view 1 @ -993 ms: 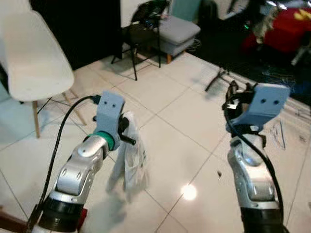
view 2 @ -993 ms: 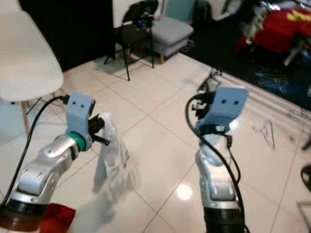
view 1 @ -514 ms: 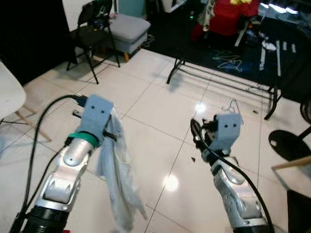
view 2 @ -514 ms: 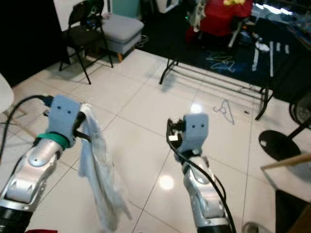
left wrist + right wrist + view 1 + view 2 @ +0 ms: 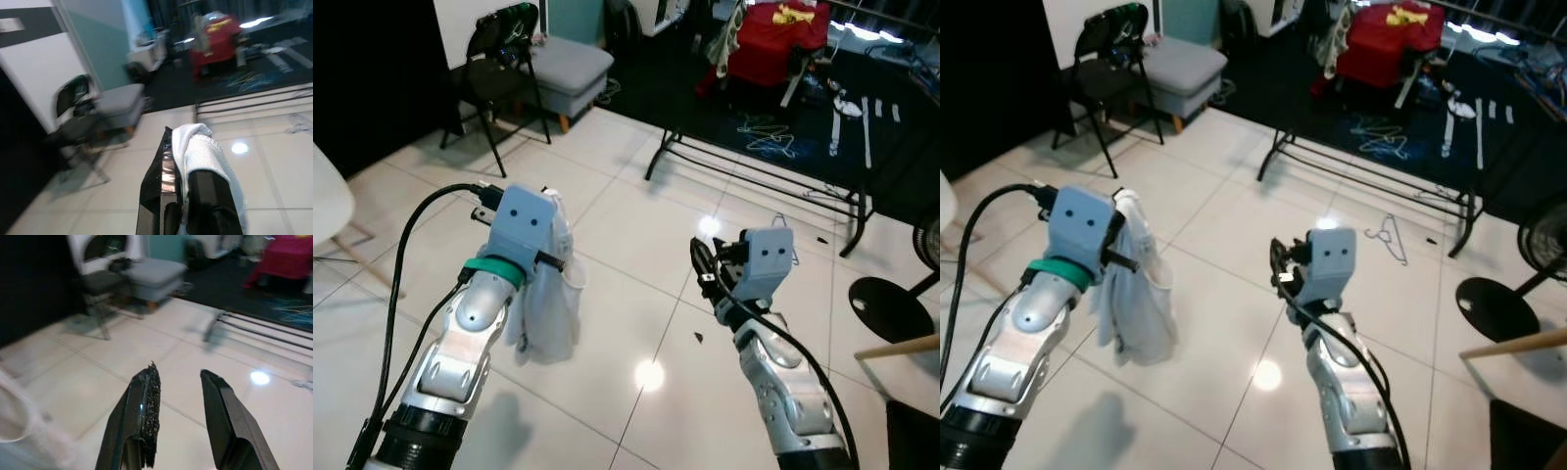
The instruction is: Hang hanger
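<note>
Fingers of the left gripper pinch a limp white garment — right gripper parted, empty.

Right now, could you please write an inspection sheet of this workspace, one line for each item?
Surface: glossy white tile floor, lamp glare.
Job's things: white garment hanging from left gripper; wire hanger lying on floor; low black rack beyond it.
Clutter: hangers on dark carpet.
Grippers: left shut on garment; right gripper open, empty.
Cables: black cable along left arm.
Surroundings: black folding chair, grey ottoman, red-covered furniture.
</note>
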Robot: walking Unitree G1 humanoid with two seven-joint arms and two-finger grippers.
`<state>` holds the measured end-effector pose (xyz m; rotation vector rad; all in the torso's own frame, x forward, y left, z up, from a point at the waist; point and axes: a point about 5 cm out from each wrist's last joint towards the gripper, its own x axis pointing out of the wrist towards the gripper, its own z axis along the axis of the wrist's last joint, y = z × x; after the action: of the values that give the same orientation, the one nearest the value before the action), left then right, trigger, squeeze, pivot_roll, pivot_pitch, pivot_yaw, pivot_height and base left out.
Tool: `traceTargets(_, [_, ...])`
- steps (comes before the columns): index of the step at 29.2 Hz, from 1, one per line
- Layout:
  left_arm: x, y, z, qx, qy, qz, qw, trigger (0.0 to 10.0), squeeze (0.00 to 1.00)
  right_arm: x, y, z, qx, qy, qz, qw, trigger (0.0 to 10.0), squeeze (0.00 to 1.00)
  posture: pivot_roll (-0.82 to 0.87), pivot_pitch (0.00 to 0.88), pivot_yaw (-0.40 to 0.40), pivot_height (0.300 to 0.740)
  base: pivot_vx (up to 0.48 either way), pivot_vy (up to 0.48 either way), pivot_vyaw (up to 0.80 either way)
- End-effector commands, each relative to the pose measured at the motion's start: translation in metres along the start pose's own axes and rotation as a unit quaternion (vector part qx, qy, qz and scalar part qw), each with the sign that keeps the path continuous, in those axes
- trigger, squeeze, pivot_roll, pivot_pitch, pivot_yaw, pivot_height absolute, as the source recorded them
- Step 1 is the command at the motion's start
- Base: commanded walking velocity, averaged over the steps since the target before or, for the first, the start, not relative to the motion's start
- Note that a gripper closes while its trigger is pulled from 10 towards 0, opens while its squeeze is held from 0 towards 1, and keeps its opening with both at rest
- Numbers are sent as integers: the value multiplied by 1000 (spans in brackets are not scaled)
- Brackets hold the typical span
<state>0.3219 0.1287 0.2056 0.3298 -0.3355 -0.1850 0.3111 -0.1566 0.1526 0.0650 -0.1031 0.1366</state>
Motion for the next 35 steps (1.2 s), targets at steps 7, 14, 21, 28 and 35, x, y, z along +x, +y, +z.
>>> traceTargets(7, [-2, -1, -1, 7, -12, -5, 1000, 10000, 0, 2, -5, 5, -5, -15, -14, 1000, 10000, 0, 9, 34, 6, 740, 480, 0, -775])
traceTargets(14, [1, -3, 2, 6, -20, -9, 1000, 10000, 0, 6, -7, 7, -8, -20, -17, 1000, 10000, 0, 8, 30, 7, 740, 480, 0, -770])
traceTargets(21, [3, -6, 4, 4, -26, -15, 1000, 10000, 0, 6, -8, 7, -10, -21, -21, 999, 10000, 0, 4, 31, 11, 740, 480, 0, -769])
traceTargets(28, [4, -5, 3, 7, -28, -15, 999, 10000, 0, 9, -3, 9, -25, -31, -9, 999, 10000, 0, 9, 33, 16, 740, 480, 0, -657])
traceTargets(35, [6, -2, 4, 10, -30, -10, 999, 10000, 0, 16, 6, 13, -22, -42, 7, 999, 10000, 0, 18, 32, 14, 740, 480, 0, -58])
